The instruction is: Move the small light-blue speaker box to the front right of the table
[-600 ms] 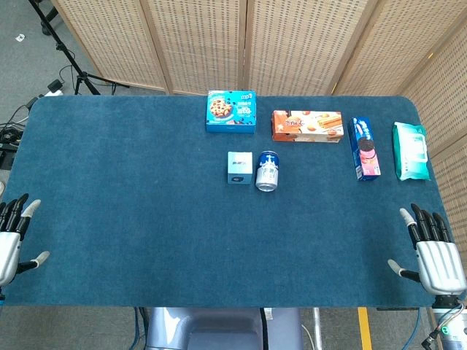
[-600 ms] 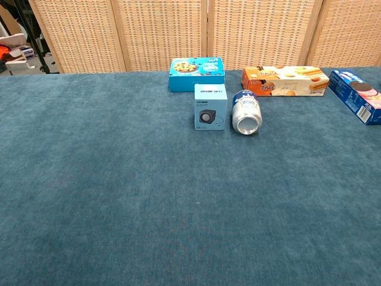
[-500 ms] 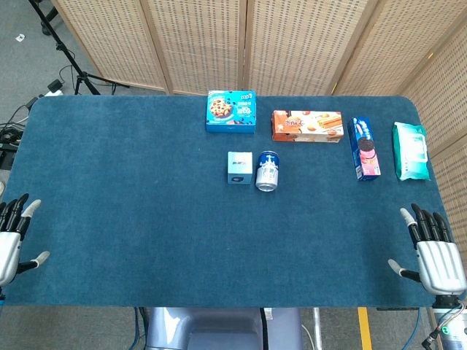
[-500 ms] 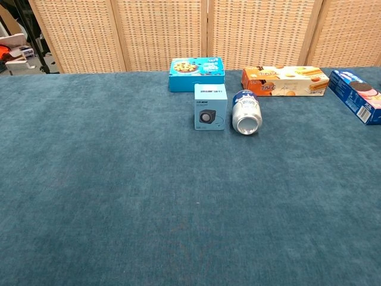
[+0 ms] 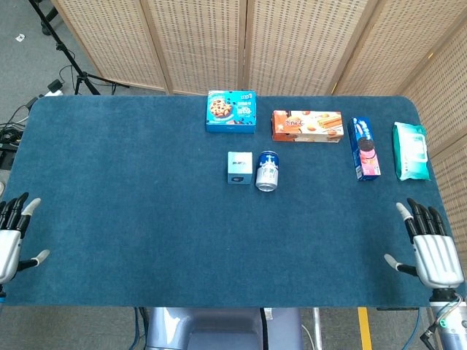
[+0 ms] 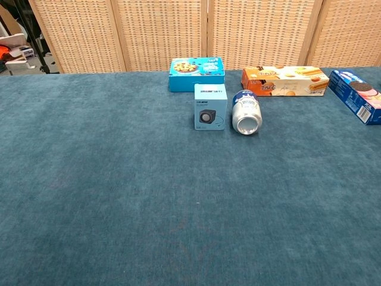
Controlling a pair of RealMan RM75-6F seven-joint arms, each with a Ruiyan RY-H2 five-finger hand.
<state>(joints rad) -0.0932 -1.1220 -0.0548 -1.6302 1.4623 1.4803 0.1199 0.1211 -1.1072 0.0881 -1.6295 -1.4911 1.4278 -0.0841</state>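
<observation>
The small light-blue speaker box point(image 5: 239, 168) point(image 6: 210, 106) stands upright near the middle of the blue table, a picture of a speaker on its front. My right hand point(image 5: 430, 250) hovers at the table's front right edge, fingers spread and holding nothing, far from the box. At the front left edge my left hand point(image 5: 10, 237) is also spread and holds nothing. Neither hand shows in the chest view.
A silver can point(image 5: 267, 171) point(image 6: 246, 112) lies on its side just right of the speaker box. Behind stand a blue cookie box point(image 5: 231, 111), an orange biscuit box point(image 5: 307, 125), a blue cookie pack point(image 5: 363, 148) and a green wipes pack point(image 5: 411, 151). Wicker screens point(image 5: 241, 40) back the table.
My right hand has shifted slightly toward the table. The speaker box and the left hand have not moved.
</observation>
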